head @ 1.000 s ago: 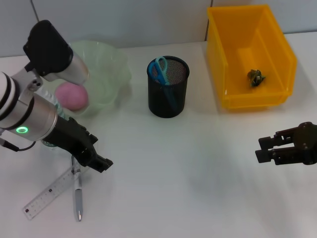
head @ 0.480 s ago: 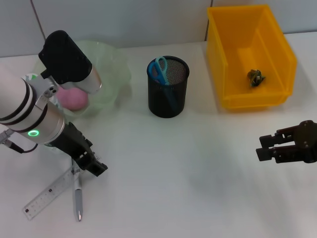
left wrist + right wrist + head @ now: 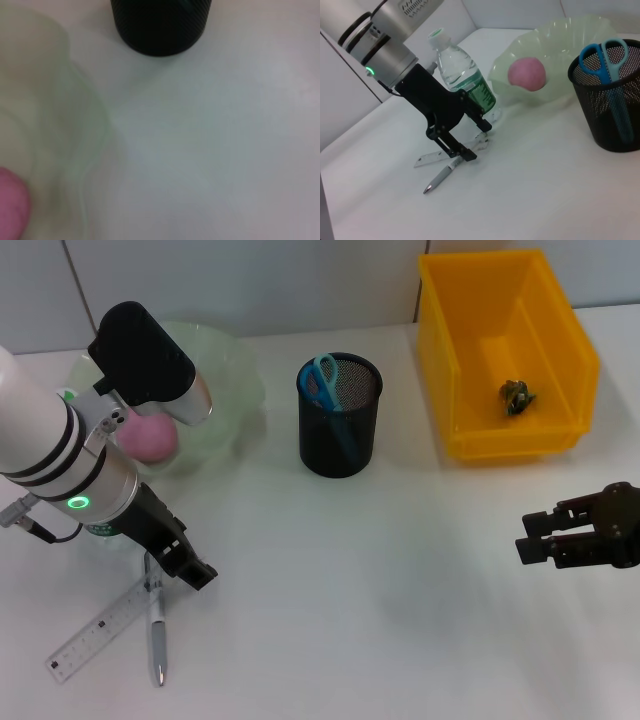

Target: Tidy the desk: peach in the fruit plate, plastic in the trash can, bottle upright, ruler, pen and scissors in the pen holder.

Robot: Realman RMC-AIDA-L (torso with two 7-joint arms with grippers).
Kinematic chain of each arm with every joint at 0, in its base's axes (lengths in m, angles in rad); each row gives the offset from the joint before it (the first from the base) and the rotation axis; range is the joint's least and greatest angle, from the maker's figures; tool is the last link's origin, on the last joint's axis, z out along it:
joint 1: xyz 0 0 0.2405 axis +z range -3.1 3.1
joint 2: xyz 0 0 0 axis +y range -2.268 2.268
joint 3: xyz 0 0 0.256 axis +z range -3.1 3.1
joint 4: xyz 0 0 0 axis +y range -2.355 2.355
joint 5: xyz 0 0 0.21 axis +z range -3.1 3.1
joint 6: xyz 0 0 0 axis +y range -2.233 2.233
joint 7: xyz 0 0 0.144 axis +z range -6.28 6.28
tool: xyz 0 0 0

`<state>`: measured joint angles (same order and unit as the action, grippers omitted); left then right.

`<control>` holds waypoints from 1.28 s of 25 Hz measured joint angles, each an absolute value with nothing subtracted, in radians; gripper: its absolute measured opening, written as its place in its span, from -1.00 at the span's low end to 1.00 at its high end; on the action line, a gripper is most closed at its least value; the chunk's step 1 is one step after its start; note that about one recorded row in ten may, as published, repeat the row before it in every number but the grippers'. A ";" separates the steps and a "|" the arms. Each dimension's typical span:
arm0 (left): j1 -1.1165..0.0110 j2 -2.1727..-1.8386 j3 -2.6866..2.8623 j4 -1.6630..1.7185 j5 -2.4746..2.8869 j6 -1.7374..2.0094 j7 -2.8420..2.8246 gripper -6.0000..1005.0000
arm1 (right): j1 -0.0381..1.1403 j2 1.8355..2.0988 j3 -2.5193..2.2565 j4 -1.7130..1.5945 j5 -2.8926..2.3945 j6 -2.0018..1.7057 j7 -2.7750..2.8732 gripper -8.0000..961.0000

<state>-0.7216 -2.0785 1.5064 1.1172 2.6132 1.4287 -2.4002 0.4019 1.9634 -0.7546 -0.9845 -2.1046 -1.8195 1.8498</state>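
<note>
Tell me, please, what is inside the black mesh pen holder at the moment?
The pen holder holds only the blue-handled scissors, handles up. Its bottom is hidden by the mesh wall. The pen and ruler lie on the desk below the left gripper.

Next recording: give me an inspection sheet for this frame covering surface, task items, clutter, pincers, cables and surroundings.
Surface: white desk.
Peach: peach in the fruit plate.
Plastic: crumpled scrap in the trash can.
Bottle: bottle upright beside the plate.
Scissors: scissors in the pen holder.
Ruler: ruler flat on the desk.
Pen: pen flat, lying across the ruler.
Clutter: nothing seen.
Left pincer: left pincer open, low over the pen and ruler.
Right pincer: right pincer open, holding nothing, in front of the trash can.
Cables: thin lead at the left wrist.
Surroundings: grey tiled wall.
</note>
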 joint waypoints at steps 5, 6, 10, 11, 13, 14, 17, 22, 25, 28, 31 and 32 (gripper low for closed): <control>-0.724 -2.079 1.506 1.101 2.621 1.415 -2.403 0.48 | 0.403 1.965 -0.752 -0.985 -2.105 -1.818 1.850 0.05; -0.724 -2.079 1.506 1.099 2.621 1.413 -2.403 0.48 | 0.403 1.965 -0.752 -0.985 -2.105 -1.818 1.850 0.05; -0.725 -2.079 1.506 1.088 2.632 1.405 -2.405 0.47 | 0.405 1.966 -0.748 -0.985 -2.105 -1.818 1.850 0.05; -0.725 -2.079 1.506 1.086 2.638 1.404 -2.408 0.47 | 0.405 1.966 -0.746 -0.985 -2.105 -1.818 1.850 0.05; -0.725 -2.079 1.506 1.086 2.638 1.404 -2.408 0.47 | 0.405 1.966 -0.745 -0.985 -2.105 -1.817 1.850 0.05; -0.726 -2.079 1.506 1.085 2.644 1.403 -2.410 0.47 | 0.405 1.966 -0.745 -0.985 -2.105 -1.817 1.850 0.05; -0.725 -2.079 1.506 1.081 2.647 1.397 -2.411 0.47 | 0.405 1.968 -0.745 -0.985 -2.105 -1.818 1.850 0.05; -0.724 -2.079 1.506 1.066 2.642 1.400 -2.408 0.46 | 0.406 1.968 -0.745 -0.985 -2.105 -1.818 1.850 0.05; -0.724 -2.079 1.509 1.065 2.639 1.404 -2.405 0.46 | 0.406 1.969 -0.745 -0.985 -2.105 -1.818 1.850 0.05; -0.724 -2.078 1.509 1.064 2.639 1.405 -2.404 0.46 | 0.407 1.970 -0.746 -0.985 -2.105 -1.818 1.850 0.06; -0.724 -2.079 1.510 1.062 2.638 1.404 -2.403 0.46 | 0.408 1.970 -0.745 -0.985 -2.105 -1.817 1.850 0.06; -0.724 -2.078 1.510 1.062 2.638 1.403 -2.403 0.45 | 0.408 1.970 -0.745 -0.985 -2.105 -1.816 1.850 0.06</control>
